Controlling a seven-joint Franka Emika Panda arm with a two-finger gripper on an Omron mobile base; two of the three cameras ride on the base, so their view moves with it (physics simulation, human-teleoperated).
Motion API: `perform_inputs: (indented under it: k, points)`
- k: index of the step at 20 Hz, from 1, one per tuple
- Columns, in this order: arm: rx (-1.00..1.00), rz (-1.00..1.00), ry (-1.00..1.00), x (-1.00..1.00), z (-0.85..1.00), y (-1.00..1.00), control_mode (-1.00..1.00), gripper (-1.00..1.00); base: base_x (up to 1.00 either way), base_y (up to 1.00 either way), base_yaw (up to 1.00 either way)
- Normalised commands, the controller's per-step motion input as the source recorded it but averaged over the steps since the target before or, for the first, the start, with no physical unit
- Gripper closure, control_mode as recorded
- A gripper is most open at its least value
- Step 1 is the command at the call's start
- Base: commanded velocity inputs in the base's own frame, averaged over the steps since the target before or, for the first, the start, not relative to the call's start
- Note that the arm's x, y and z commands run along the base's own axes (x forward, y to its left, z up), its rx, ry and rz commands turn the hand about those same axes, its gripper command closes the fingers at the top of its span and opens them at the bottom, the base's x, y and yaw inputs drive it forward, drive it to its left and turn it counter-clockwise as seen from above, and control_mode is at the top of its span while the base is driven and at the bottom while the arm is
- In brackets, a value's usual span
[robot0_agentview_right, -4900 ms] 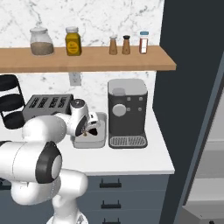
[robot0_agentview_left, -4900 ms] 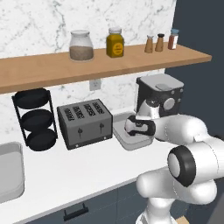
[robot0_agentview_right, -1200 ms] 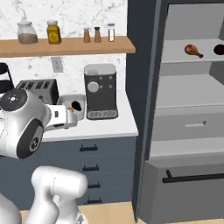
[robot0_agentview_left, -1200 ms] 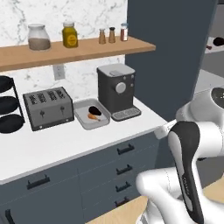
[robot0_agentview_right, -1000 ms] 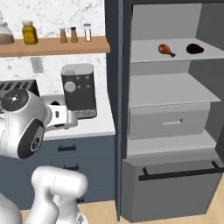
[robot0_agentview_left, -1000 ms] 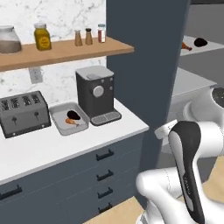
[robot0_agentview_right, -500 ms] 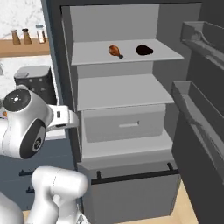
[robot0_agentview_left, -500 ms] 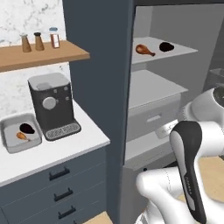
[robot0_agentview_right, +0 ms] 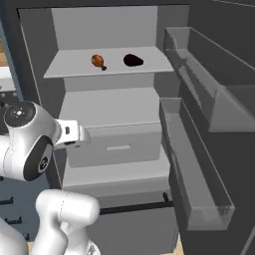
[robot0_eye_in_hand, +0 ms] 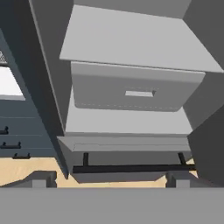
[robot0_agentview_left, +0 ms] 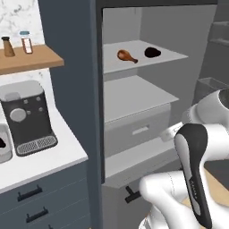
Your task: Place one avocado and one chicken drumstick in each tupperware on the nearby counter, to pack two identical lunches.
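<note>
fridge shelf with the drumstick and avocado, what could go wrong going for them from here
The chicken drumstick and avocado lie close together on the top shelf, so grabbing one may nudge the other.
The open fridge door and its bins stand beside the reach; the arm could clip them.
The gripper points at the lower drawer, so it must rise a lot.

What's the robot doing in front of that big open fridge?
It is packing lunches. The robot faces the open fridge, where a drumstick and an avocado lie apart on the top shelf. Its tool is open and empty, pointing low at the fridge drawer, well below the food. On the counter, beside the coffee machine, part of a tupperware shows with something dark inside.
</note>
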Motion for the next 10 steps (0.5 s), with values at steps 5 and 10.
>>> perform_inputs:
  k: [5, 10]
  points:
    - [0.00, 0.00, 0.00, 0.00, 0.00, 0.00, 1.00, -1.00, 0.63, -0.29, 0.13]
    - [0.00, 0.00, 0.00, 0.00, 0.00, 0.00, 1.00, -1.00, 0.63, -0.26, 0.18]
